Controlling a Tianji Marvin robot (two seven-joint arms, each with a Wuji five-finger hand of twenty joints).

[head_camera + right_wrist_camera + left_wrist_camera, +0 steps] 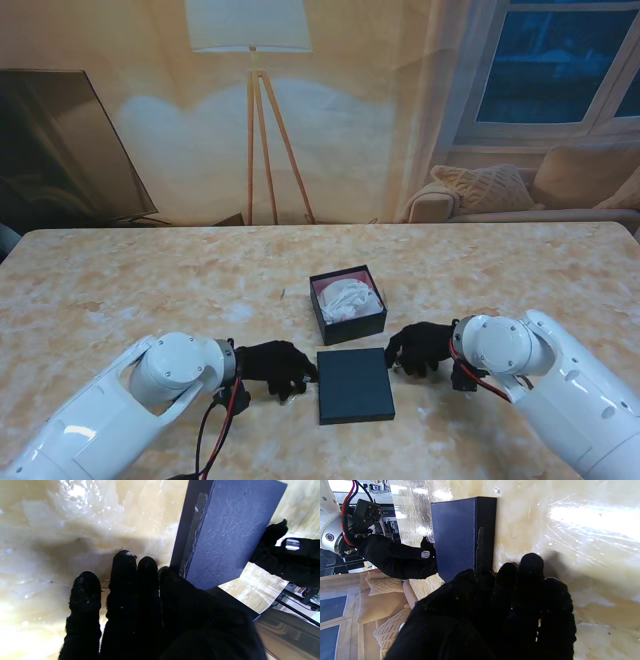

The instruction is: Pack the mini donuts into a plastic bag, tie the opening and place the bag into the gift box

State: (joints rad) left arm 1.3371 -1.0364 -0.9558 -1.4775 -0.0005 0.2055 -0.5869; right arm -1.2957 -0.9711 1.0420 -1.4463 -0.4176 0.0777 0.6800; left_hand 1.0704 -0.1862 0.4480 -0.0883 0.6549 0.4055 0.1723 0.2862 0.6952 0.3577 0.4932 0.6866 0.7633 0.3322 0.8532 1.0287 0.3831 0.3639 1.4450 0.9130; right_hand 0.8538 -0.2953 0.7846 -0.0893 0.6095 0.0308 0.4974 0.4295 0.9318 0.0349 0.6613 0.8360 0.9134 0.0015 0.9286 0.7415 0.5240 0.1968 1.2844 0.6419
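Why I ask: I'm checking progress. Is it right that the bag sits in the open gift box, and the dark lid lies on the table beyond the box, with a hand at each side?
Not quite. In the stand view the lid lies nearer to me than the gift box, not beyond it. The rest holds: the white bag sits in the open box, with the left hand and right hand at the lid's sides.

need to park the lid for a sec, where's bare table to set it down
Bare table stretches left of the open gift box, and right of it too. Crowded near me: lid sits between left hand and right hand.
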